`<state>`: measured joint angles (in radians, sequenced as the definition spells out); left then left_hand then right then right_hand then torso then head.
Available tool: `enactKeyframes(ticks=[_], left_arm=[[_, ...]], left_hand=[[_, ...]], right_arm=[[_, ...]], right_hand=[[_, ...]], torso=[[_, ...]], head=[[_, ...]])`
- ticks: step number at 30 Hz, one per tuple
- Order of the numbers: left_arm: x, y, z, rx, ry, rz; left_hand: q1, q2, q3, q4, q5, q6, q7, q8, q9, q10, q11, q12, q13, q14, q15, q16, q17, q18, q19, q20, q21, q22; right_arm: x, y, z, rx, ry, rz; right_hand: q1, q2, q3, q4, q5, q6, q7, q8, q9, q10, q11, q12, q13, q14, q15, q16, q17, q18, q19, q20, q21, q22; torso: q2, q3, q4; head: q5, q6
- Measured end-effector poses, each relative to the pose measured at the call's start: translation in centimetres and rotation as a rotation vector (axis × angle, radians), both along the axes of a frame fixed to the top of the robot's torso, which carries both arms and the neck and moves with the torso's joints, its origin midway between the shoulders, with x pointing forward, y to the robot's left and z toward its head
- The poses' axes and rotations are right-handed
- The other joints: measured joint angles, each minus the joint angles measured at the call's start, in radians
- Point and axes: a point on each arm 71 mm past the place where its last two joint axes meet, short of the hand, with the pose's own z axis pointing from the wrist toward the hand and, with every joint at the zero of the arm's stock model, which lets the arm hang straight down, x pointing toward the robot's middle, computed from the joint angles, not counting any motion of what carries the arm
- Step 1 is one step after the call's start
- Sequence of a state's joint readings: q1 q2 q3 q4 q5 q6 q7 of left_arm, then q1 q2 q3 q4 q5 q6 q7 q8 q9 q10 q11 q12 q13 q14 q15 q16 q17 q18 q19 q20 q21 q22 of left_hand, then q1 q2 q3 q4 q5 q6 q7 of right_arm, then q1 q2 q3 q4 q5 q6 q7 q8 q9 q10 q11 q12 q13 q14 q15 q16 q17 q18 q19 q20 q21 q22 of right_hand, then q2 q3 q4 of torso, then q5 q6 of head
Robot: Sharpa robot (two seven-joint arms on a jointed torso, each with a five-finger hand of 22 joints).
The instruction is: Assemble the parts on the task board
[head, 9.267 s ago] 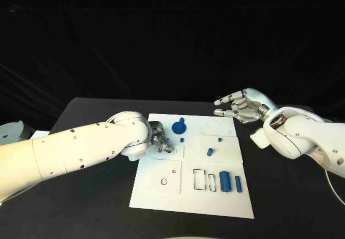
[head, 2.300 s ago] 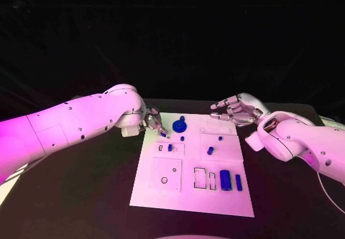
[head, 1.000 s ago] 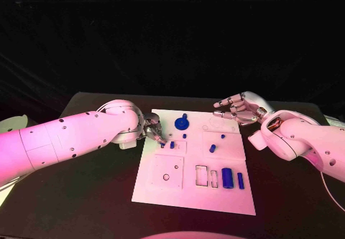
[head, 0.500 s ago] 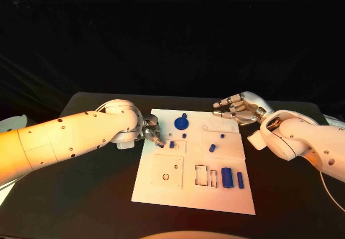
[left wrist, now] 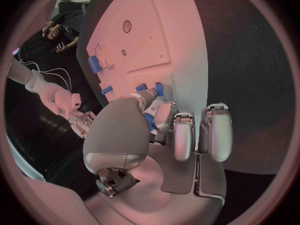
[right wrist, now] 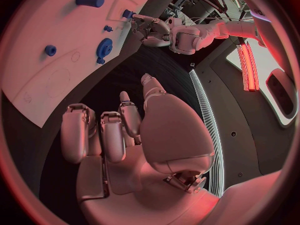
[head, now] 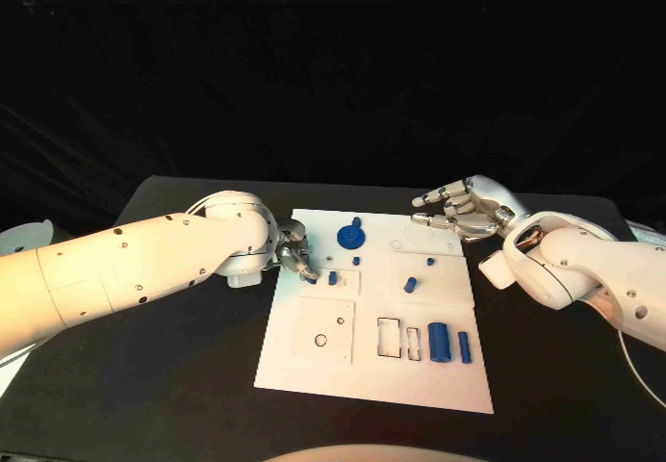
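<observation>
The white task board [head: 333, 371] lies mid-table. My left hand [head: 294, 255] [left wrist: 156, 130] rests at the board's left edge, its fingertips pinching a small blue part [head: 313, 280] [left wrist: 142, 87] beside another small blue part [head: 332, 278] [left wrist: 158, 89] standing in a slot. A blue gear [head: 350, 237] [right wrist: 104, 47] sits at the far end. Also on the board are a short peg [head: 357, 261], a slanted piece [head: 410, 285], a cylinder [head: 439, 343] and a thin bar [head: 464, 347]. My right hand [head: 465, 210] [right wrist: 125, 135] hovers over the far right corner, fingers apart, holding nothing.
The black table [head: 166, 385] surrounds the board with free room on both sides and in front. A square plate with a round hole [head: 320, 341] occupies the board's near left. A pale object [head: 19, 241] sits off the table's left edge.
Since the oldest frame a small blue part stands in a slot near the left edge. The left hand swung out to the far left corner and came back to the slots. The right hand barely moved.
</observation>
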<state>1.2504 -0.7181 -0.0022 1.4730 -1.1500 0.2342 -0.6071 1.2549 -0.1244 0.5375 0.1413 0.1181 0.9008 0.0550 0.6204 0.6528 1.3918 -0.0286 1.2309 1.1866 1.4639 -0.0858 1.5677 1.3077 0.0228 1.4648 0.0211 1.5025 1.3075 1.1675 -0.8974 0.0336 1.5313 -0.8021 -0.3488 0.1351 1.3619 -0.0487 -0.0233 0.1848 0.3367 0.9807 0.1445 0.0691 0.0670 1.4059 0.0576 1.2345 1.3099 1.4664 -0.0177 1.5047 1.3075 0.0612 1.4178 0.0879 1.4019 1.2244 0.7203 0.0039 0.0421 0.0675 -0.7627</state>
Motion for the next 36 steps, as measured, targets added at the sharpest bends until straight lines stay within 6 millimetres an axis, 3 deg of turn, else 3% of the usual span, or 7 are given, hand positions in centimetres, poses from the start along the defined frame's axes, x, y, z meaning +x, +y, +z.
enactKeyframes(ticks=[6, 10, 20, 24, 28, 33, 36], left_arm=[[0.11, -0.11, -0.11, 0.008, 0.003, 0.007], [0.27, -0.17, -0.25, 0.014, 0.008, 0.017], [0.39, -0.37, -0.3, 0.024, 0.019, 0.034], [0.39, -0.46, -0.31, 0.026, 0.017, 0.04], [0.41, -0.54, -0.34, 0.027, 0.014, 0.046], [0.37, -0.83, -0.6, 0.029, 0.012, 0.049], [0.35, -0.84, -0.73, 0.031, 0.013, 0.052]], left_hand=[[0.0, 0.0, 0.003, 0.003, 0.0, 0.0, 0.0, 0.0, 0.002, 0.0, 0.0, 0.0, 0.006, 0.0, 0.0, 0.0, 0.0, 0.0, 0.0, 0.0, 0.0, 0.0], [-0.023, -0.021, 0.017, -0.011, 0.001, 0.011, -0.004, 0.0, -0.006, 0.008, -0.008, 0.005, 0.01, 0.0, 0.0, 0.0, 0.0, 0.0, 0.0, 0.0, 0.0, 0.0], [-0.072, -0.013, 0.049, -0.043, 0.002, 0.029, -0.003, 0.001, -0.015, 0.02, -0.016, 0.024, 0.031, 0.004, -0.004, 0.0, 0.0, 0.0, 0.0, 0.0, 0.007, 0.0], [-0.082, -0.01, 0.042, -0.05, 0.023, 0.039, -0.003, 0.001, -0.017, 0.038, -0.024, 0.051, 0.058, 0.004, -0.011, 0.0, 0.0, 0.0, 0.002, -0.005, 0.034, 0.0], [-0.095, -0.009, 0.022, -0.039, 0.026, 0.052, -0.009, 0.001, -0.018, 0.044, -0.029, 0.059, 0.07, 0.004, -0.011, 0.0, 0.0, 0.0, 0.0, -0.007, 0.038, 0.0], [-0.138, 0.003, -0.011, -0.014, 0.027, 0.096, -0.04, -0.002, -0.029, 0.055, -0.034, 0.065, 0.08, 0.004, -0.011, 0.0, 0.0, 0.0, 0.0, -0.007, 0.049, 0.0], [-0.153, 0.008, -0.021, -0.005, 0.027, 0.108, -0.046, -0.001, -0.027, 0.056, -0.034, 0.07, 0.082, 0.0, -0.015, 0.0, 0.0, 0.0, 0.0, -0.007, 0.049, 0.0]], right_arm=[[-0.02, 0.01, 0.01, 0.0, 0.0, 0.001], [-0.03, -0.03, 0.01, -0.001, 0.0, 0.001], [-0.08, -0.1, 0.03, -0.001, -0.001, 0.001], [-0.09, -0.12, 0.04, -0.001, -0.001, 0.001], [-0.1, -0.11, 0.04, -0.001, -0.001, 0.001], [-0.11, -0.14, 0.04, -0.002, -0.001, 0.0], [-0.12, -0.14, 0.05, -0.002, -0.001, 0.0]], right_hand=[[0.0, 0.0, 0.0, 0.0, 0.0, 0.0, 0.0, 0.0, 0.0, 0.0, 0.0, 0.0, 0.0, 0.0, 0.0, 0.0, 0.0, 0.0, 0.0, 0.0, 0.0, 0.0], [0.0, 0.0, 0.0, 0.0, 0.0, 0.0, 0.0, 0.0, 0.0, 0.0, 0.0, 0.0, 0.0, 0.0, 0.0, 0.0, 0.0, 0.0, 0.0, 0.0, 0.0, 0.0], [0.0, 0.0, 0.0, 0.0, 0.0, 0.0, 0.0, 0.0, 0.0, 0.0, 0.0, 0.0, 0.001, 0.0, 0.0, 0.0, 0.0, 0.0, 0.0, 0.0, 0.0, 0.0], [0.0, 0.0, 0.0, 0.0, 0.0, 0.0, 0.0, 0.0, 0.0, 0.0, 0.0, 0.0, 0.001, 0.0, 0.0, 0.0, 0.0, 0.0, 0.0, 0.0, 0.0, 0.0], [0.0, 0.0, -0.003, 0.003, 0.0, 0.0, 0.0, 0.0, 0.0, 0.0, 0.0, 0.0, 0.0, 0.0, 0.0, 0.0, 0.0, 0.0, 0.0, 0.0, 0.0, 0.0], [0.0, 0.0, -0.003, 0.003, 0.0, 0.0, 0.0, 0.0, 0.0, 0.0, 0.0, 0.0, 0.0, 0.0, 0.0, 0.0, 0.0, 0.0, 0.0, 0.0, 0.0, 0.0], [0.0, 0.0, -0.003, 0.003, 0.0, 0.0, 0.0, 0.0, 0.0, 0.0, 0.0, 0.001, 0.0, 0.0, 0.0, 0.0, 0.001, 0.0, 0.0, 0.0, 0.0, 0.0]], torso=[[0.0, 0.0002, -0.0005], [0.0, 0.0009, -0.0005], [0.0, 0.0008, -0.0014], [0.0, 0.0005, -0.0011], [0.0, 0.0002, -0.0008], [0.0, 0.0002, -0.0008], [0.0, 0.0003, -0.0007]], head=[[0.0, -0.002], [0.001, -0.002], [-0.001, -0.004], [-0.004, -0.004], [-0.005, -0.002], [-0.005, -0.006], [-0.005, -0.006]])
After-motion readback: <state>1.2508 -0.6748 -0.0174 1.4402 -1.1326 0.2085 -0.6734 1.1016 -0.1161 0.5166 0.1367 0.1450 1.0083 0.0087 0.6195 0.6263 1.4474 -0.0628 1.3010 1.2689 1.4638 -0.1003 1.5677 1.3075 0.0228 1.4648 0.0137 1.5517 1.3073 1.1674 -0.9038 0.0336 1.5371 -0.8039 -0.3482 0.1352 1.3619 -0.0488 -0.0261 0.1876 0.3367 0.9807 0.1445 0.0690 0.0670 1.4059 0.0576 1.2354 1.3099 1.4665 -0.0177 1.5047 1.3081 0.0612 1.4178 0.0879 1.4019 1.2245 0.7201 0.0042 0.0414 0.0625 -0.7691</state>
